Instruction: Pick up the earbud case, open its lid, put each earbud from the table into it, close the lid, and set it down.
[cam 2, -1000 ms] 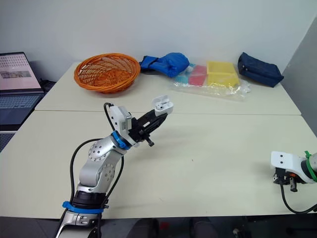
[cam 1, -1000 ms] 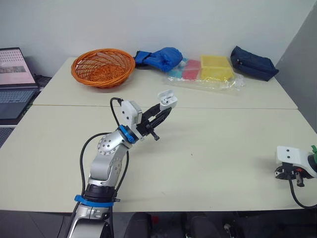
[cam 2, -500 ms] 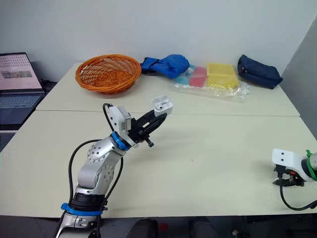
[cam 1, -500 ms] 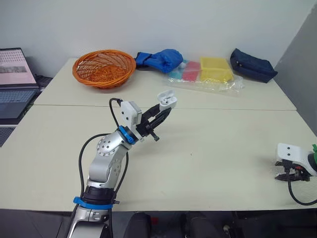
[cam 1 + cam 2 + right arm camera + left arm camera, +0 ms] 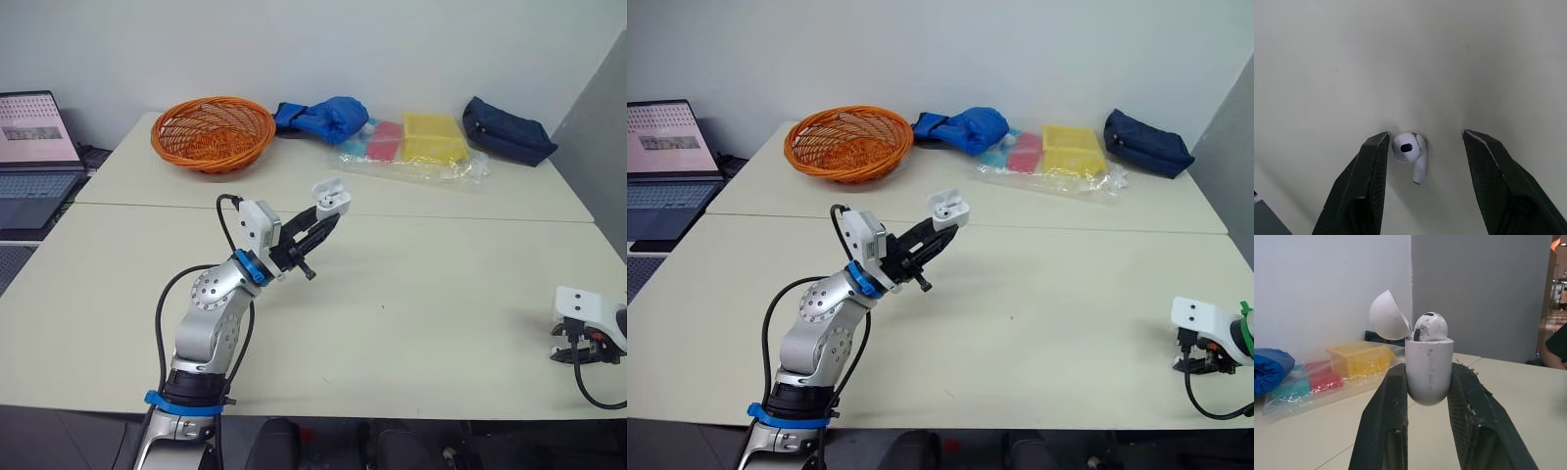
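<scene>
Earbud case, lid tipped open with one earbud seated, stands upright, clamped in my left gripper above the table. My right gripper hangs spread over the second earbud, which lies between its fingers, hugging one, stem pointing wristward.

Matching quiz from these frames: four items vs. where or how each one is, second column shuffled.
1. earbud case
2. loose earbud
3. basket
4. navy pouch

A. lying on the table between the open right fingers
B. far right of the table
C. clamped in the left fingers, lid open
D. orange, far left of the table

Pairs: 1-C, 2-A, 3-D, 4-B
</scene>
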`<action>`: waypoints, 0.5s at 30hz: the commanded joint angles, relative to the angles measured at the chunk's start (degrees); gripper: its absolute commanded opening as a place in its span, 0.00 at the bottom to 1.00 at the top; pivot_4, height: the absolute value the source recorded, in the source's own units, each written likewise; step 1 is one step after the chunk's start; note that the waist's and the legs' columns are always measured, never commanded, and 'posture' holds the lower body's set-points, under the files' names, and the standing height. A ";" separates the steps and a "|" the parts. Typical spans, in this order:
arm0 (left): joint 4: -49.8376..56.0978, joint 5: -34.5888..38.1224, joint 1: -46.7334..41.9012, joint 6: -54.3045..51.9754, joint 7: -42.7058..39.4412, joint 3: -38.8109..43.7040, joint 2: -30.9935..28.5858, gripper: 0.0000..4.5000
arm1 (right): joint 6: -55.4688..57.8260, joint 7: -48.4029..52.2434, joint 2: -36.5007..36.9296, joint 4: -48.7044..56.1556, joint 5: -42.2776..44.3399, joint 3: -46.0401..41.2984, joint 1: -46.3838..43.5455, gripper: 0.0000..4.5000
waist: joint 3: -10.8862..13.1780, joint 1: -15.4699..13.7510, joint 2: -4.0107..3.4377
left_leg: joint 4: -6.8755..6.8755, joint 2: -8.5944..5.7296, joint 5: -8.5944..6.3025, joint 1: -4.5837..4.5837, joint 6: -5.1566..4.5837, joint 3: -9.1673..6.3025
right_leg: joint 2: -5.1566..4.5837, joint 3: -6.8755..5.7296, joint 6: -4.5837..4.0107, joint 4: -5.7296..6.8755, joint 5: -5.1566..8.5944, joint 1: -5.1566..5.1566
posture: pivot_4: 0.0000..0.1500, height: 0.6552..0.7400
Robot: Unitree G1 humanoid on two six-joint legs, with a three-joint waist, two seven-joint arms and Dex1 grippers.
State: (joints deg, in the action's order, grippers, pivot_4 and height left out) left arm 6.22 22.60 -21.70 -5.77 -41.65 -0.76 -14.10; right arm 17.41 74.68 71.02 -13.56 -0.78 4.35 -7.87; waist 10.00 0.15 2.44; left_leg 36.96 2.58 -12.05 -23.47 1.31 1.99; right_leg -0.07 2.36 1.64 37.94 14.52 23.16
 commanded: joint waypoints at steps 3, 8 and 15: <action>1.05 0.60 -1.58 0.76 0.34 0.42 0.15 0.17 | 2.70 0.60 -0.24 -0.05 0.01 0.32 1.37 0.55 | 0.00 -0.07 0.00 | 0.00 0.00 0.00 0.00 0.00 0.00 | 0.00 0.00 0.00 0.00 0.00 0.00 | 1.00 1.00; 1.34 0.56 -1.32 0.71 0.26 0.34 0.05 0.17 | 2.98 0.14 -1.04 -0.11 -0.22 0.59 0.85 0.51 | 0.00 -0.05 0.00 | 0.00 -0.01 0.00 0.00 0.00 0.00 | 0.02 -0.01 0.00 0.00 0.00 0.00 | 1.00 1.00; 0.96 0.43 -1.79 0.70 0.08 0.34 -0.16 0.17 | 2.21 0.38 -0.88 0.30 -0.17 0.27 1.69 0.09 | -0.01 -0.03 0.02 | 0.04 -0.01 0.00 0.00 0.00 0.00 | 0.02 0.02 -0.03 0.01 0.01 0.00 | 1.00 1.00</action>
State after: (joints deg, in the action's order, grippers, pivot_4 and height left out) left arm 6.16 22.60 -22.22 -5.77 -41.75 -0.69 -14.25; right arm 19.44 74.92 70.69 -12.61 -0.75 3.80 -7.37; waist 9.99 0.11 2.45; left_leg 37.00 2.57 -12.04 -23.47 1.31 2.00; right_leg -0.05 2.38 1.61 37.95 14.53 23.16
